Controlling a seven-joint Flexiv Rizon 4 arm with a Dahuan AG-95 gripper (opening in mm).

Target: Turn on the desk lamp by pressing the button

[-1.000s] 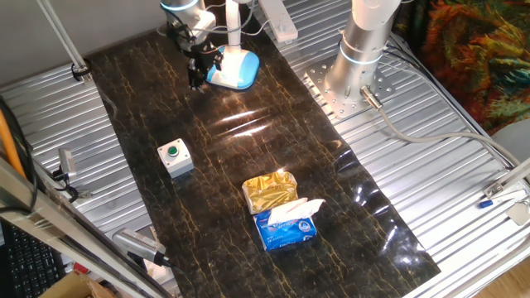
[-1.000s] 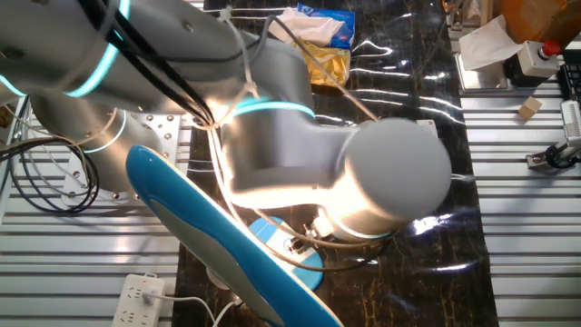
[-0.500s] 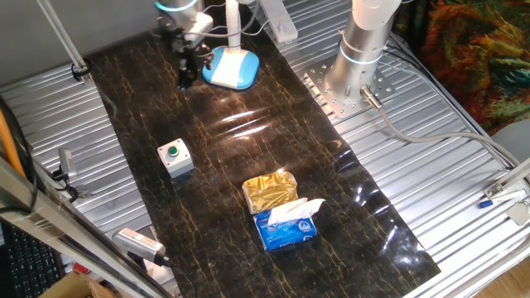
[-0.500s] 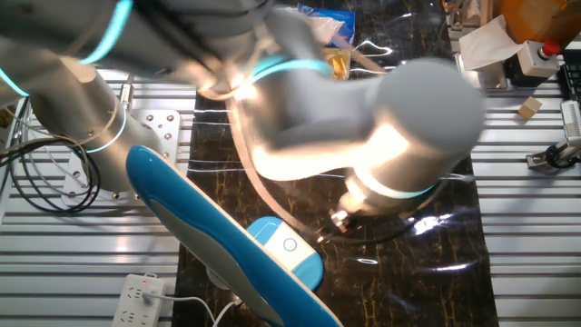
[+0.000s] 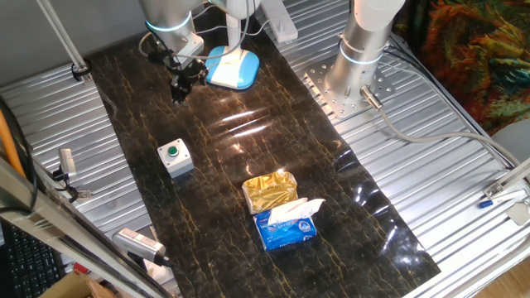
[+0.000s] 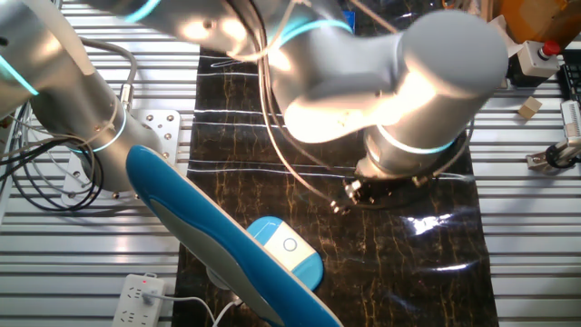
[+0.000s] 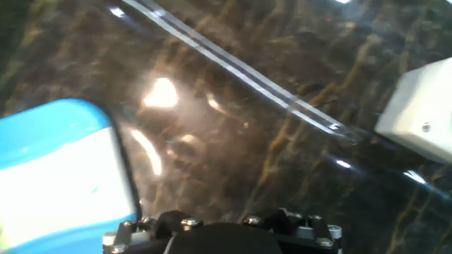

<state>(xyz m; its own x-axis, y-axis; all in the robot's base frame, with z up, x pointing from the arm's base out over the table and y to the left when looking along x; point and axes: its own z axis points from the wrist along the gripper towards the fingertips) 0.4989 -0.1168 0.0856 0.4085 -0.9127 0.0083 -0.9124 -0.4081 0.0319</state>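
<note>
- Dark marble-patterned mat (image 5: 248, 157), glossy and veined in gold, lies across a ribbed metal table (image 5: 464, 182); bright glare streaks run over its sheen.
- At the far end of the mat stands the desk lamp (image 5: 233, 66): a flat rounded-square base with a light blue rim and white centre, and a slim white stem rising from it. In the other fixed view the base (image 6: 289, 251) shows a small ring mark on its white top, and the lamp's long curved blue-and-white head (image 6: 209, 245) sweeps across the foreground.
- The gripper (image 5: 179, 85) hangs just to the side of the lamp base, apart from it, pointing down at the mat; the silver arm (image 6: 390, 82) arches above it with a cyan-lit joint ring. The fingers are parted.
- The hand view looks onto blurred mat, with the blue-rimmed base at the left edge (image 7: 60, 176).
- A small white box with a green button (image 5: 175, 156) sits mid-mat, well apart from the lamp.
- Nearer the front lie a crinkled gold foil pack (image 5: 270, 192) touching a blue tissue pack (image 5: 286, 223) with white tissue sticking out.
- The grey robot pedestal (image 5: 360, 50), a smooth cylinder, stands on a bolted plate beside the mat.
</note>
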